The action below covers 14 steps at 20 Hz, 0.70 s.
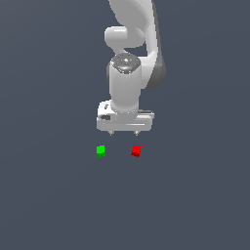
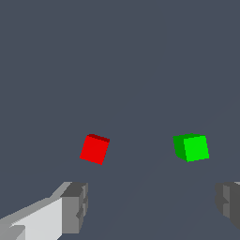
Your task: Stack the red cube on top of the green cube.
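Jaws wide apart and empty on the white gripper (image 1: 125,132), hovering above the plain grey tabletop (image 1: 49,195). Beyond, tiny bright red cube (image 2: 94,149) resting slightly rotated, well apart from tiny bright green cube (image 2: 191,147) of equal size, toward the exterior view's left. Risk: descending off-centre or square to that rotation, clipping a corner and nudging red away.
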### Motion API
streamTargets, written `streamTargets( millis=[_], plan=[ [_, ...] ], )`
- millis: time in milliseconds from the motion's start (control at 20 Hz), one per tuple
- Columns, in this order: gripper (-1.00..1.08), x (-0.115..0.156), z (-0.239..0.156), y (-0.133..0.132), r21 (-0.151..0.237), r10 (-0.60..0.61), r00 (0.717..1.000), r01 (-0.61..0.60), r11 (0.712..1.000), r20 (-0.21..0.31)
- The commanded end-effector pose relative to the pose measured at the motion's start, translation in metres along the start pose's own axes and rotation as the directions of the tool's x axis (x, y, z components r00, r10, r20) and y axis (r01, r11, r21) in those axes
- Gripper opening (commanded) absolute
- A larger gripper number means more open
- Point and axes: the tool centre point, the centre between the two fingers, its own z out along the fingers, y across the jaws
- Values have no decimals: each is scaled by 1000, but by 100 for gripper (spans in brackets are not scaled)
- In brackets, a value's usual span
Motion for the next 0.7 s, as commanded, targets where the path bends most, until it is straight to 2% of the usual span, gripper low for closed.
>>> streamTargets(
  millis=[0,350,650],
  plan=[
    [100,0,0,0,0,0,1000,0,1000,0],
    [100,-2,9,-5,1,26,1000,-26,1000,2],
    [100,-5,33,-19,5,91,996,-91,996,8]
  ],
)
